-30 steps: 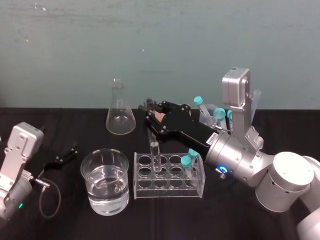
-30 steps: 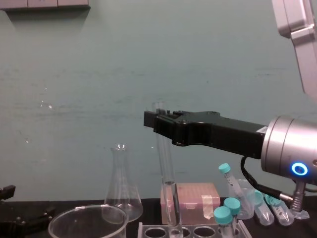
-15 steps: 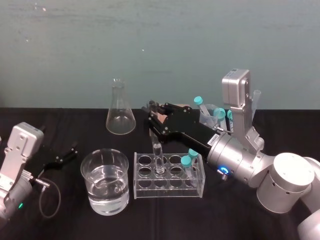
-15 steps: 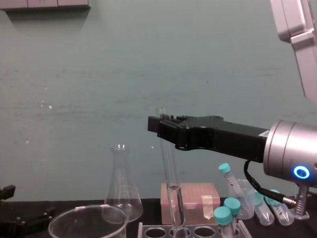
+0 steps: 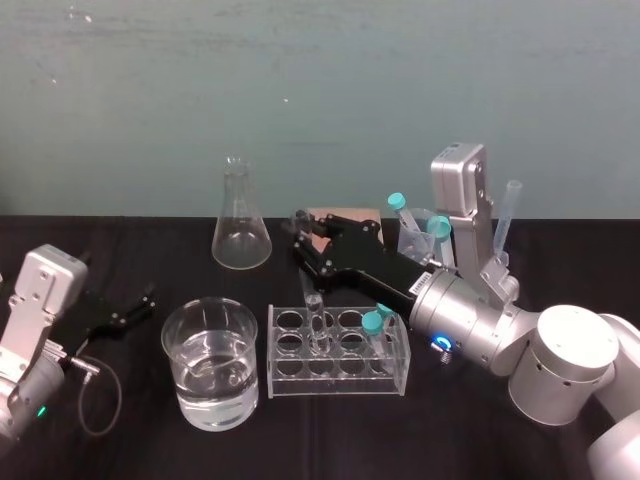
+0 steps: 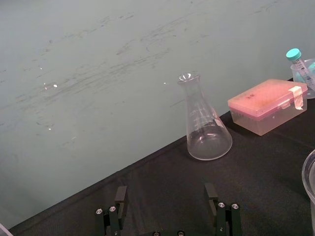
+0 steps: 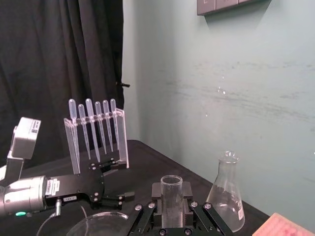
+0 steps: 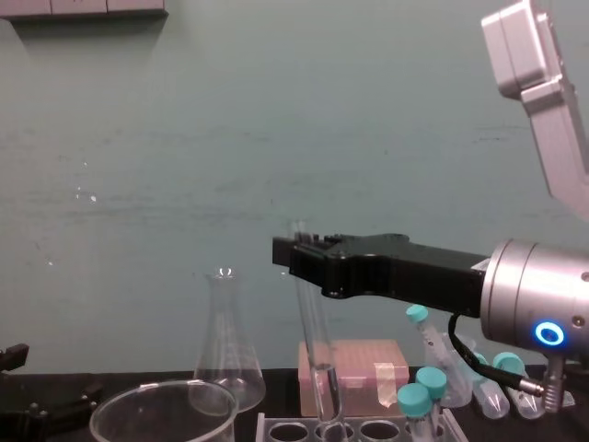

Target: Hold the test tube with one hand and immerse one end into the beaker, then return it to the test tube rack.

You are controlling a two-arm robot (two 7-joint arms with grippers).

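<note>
Chest view has the right gripper clamped on the upper end of the test tube, whose round bottom stands in a hole of the test tube rack with a slight lean; I judge it best to straighten it, ease it down until seated, then let go. The left gripper, fingers spread, is parked at the left, near the beaker of water. A black table carries everything, teal wall behind.

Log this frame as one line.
phase: return to rack | right end effector: shut on test tube, bottom in test tube rack hole | left end effector: open, idle left of beaker
</note>
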